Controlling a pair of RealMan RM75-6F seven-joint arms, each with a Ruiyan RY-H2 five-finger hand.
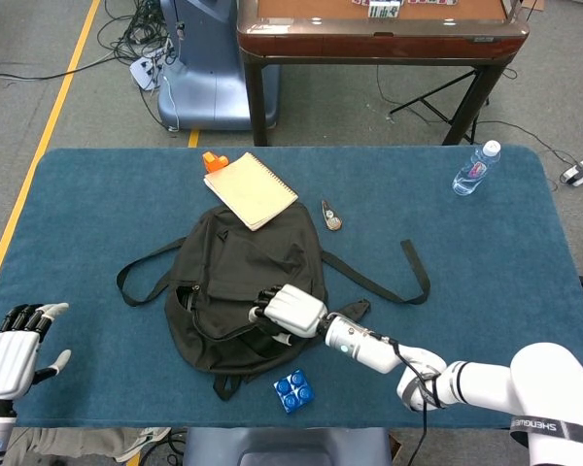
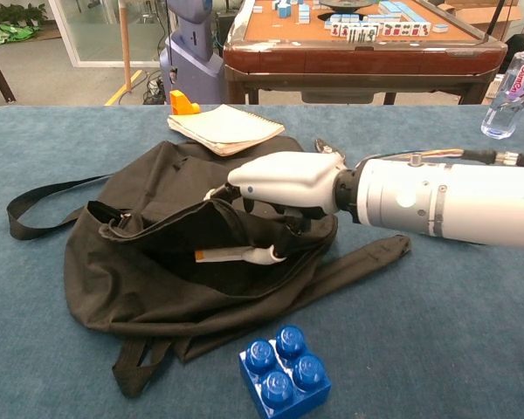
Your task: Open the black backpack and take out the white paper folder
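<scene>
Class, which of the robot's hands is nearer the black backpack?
Right. The right hand is at the black backpack opening, lifting its flap; the left hand hovers apart at the table's near-left corner.
</scene>
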